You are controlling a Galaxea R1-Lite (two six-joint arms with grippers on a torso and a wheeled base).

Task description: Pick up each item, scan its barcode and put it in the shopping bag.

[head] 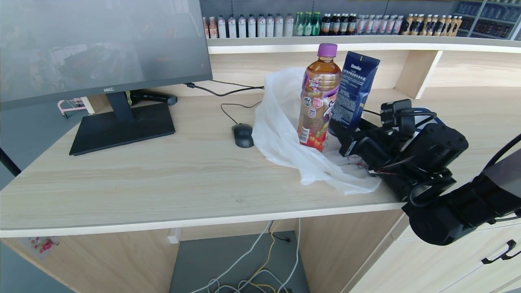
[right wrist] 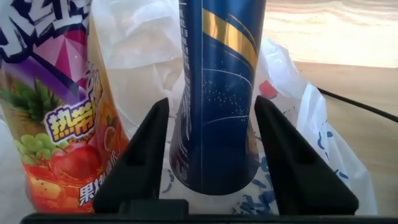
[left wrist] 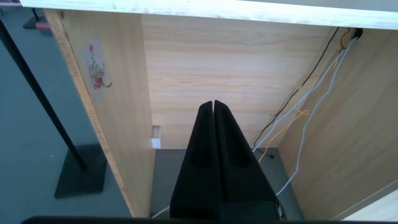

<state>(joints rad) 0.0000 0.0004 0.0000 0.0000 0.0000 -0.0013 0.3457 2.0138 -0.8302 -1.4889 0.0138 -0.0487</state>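
A white plastic shopping bag (head: 281, 134) lies open on the wooden counter (head: 163, 171), right of centre. Inside it a juice bottle (head: 319, 97) with a purple cap stands upright, and a dark blue pouch (head: 354, 91) stands just right of it, leaning slightly. My right gripper (head: 342, 138) sits low at the pouch's base. In the right wrist view this gripper (right wrist: 211, 109) is open, its fingers (right wrist: 146, 155) on either side of the pouch (right wrist: 217, 93) with a thin gap, the bottle (right wrist: 56, 124) alongside. My left gripper (left wrist: 214, 106) is shut and empty below the counter, facing the back panel.
A monitor (head: 101, 44) stands at the counter's left, with a black handheld device (head: 152, 97) behind its base and a mouse (head: 243, 135) beside the bag. A raised ledge (head: 325, 42) runs along the back. Cables (left wrist: 298, 118) hang under the counter.
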